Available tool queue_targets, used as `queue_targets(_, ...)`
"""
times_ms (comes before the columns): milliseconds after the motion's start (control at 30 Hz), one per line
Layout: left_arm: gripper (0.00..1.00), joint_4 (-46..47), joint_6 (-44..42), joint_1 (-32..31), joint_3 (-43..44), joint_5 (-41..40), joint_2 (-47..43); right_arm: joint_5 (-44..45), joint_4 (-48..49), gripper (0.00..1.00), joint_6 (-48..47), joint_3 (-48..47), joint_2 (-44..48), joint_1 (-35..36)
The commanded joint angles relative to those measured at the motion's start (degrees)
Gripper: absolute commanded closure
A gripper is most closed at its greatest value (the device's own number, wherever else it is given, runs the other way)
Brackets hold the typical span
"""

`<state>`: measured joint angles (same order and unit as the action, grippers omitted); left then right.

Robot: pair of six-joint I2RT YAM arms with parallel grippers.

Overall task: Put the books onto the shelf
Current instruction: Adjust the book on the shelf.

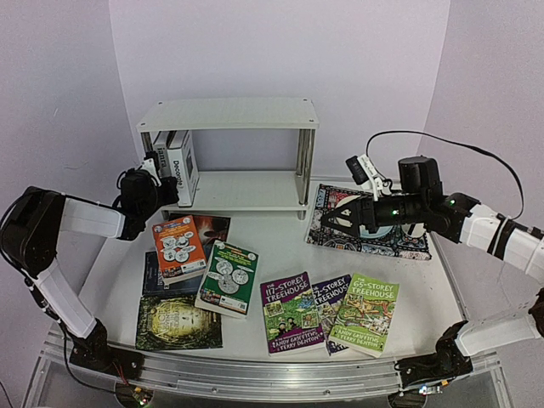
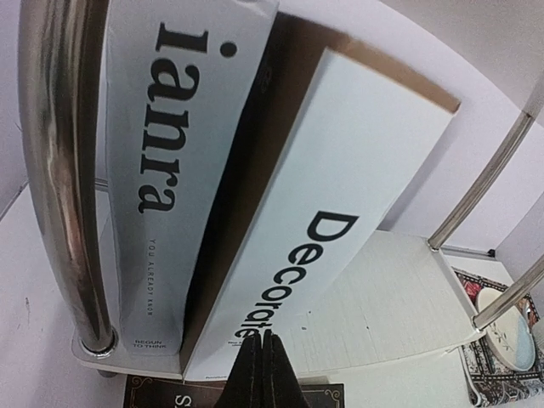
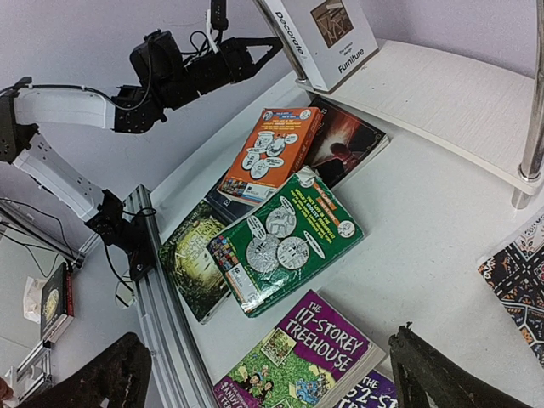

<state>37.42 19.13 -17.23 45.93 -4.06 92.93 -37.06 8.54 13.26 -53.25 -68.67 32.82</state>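
Left gripper (image 2: 263,350) near "Decorate" hardback (image 2: 340,170)

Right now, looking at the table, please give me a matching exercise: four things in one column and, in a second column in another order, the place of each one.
Things
1. white Decorate book
2. orange paperback
3. right gripper
4. 65-Storey Treehouse book

Places
A. open, over the patterned mat
B. flat at the front right of the table
C. upright on the lower board of the shelf
D. lying on top of dark-covered books

Pairs: 1-C, 2-D, 3-A, 4-B
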Motion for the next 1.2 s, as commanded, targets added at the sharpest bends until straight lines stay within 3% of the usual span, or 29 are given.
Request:
queue_targets(0, 1.0, 0.65, -2.19, 0.17, 4.05, 2.32, 3.19, -1.03, 0.98, 0.02, -0.51, -0.17, 2.03, 0.24)
queue_targets(733, 1.0, 0.6, -3.07, 0.76, 9.59, -1.33, 7.02, 0.07, 0.62, 0.02, -1.4, -0.29, 2.27, 0.25)
queue_targets(933, 0.99, -0.02, -2.11, 0.79, 4.74, -0.77, -0.25, -0.04, 0.61, 0.02, -1.44, 0.06, 2.31, 0.27)
queue_targets(1167, 0.88, -6.43, -0.73, 0.79, -2.81, -1.45, -13.65, 5.94, 0.83, 0.02, -0.09, 0.59, 0.98, 0.23)
